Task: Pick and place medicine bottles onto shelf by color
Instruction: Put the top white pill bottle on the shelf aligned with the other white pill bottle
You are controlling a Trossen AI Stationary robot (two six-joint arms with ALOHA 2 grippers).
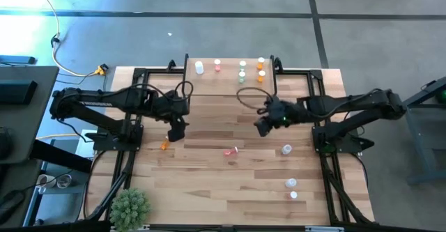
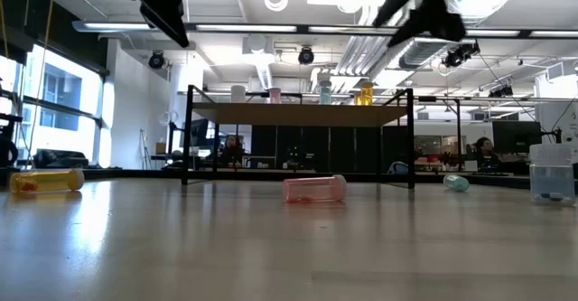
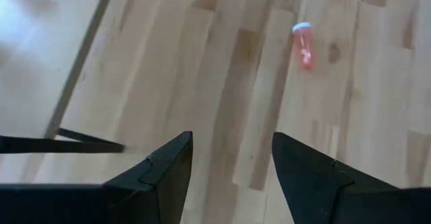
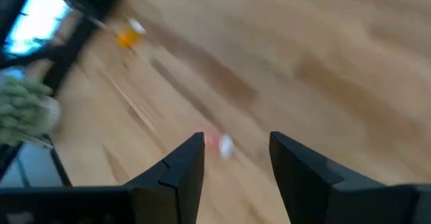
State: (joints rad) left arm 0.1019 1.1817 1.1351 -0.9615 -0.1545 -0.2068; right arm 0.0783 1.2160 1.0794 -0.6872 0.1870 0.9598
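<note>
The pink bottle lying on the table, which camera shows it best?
The low view: the pink bottle lies on its side, in full profile before the shelf. The high view shows a small pink speck, the left wrist view a distant shape, the right wrist view a blur.

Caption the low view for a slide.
Pink bottle and orange bottle lie on the table before the shelf holding upright bottles.
</note>
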